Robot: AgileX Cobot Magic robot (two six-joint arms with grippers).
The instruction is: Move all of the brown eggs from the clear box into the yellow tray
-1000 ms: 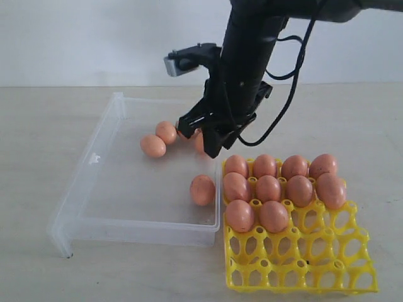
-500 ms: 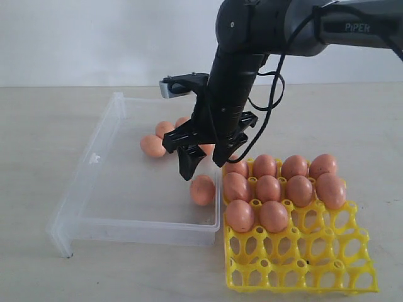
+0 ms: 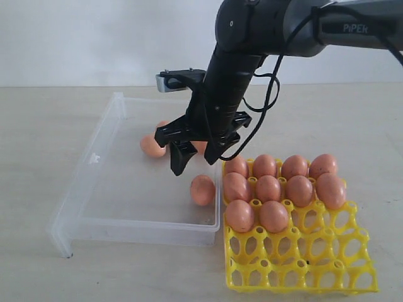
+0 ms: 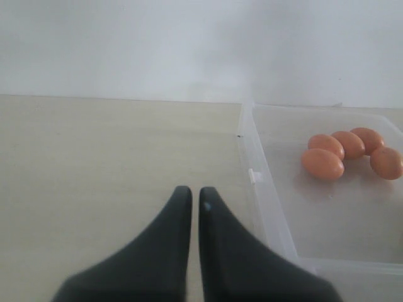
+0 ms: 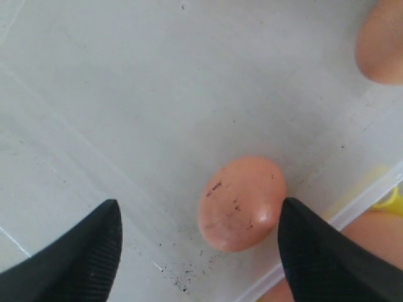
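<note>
The clear box [image 3: 88, 165] holds one speckled brown egg [image 3: 203, 189] near its right wall and a cluster at the back, of which one egg [image 3: 150, 146] shows beside the arm. My right gripper [image 3: 194, 156] hangs open just above that lone egg [image 5: 241, 202], which lies between the fingers, close to one fingertip [image 5: 296, 239]. The yellow tray [image 3: 302, 264] carries several brown eggs [image 3: 268, 188] in its back rows. Off to the side of the clear box [image 4: 258, 182], my left gripper [image 4: 190, 192] rests shut and empty over the table. Several eggs [image 4: 323, 163] show in that view.
The tray touches the box's right wall [image 5: 352, 207]. Its front rows of cups [image 3: 327, 251] stand empty. The black arm and its cable [image 3: 271, 94] cross above the box's back right corner. Dark specks dot the box floor [image 5: 182, 277].
The right gripper has opened wide and swung left and down from the tray's edge into the box, over the lone egg.
</note>
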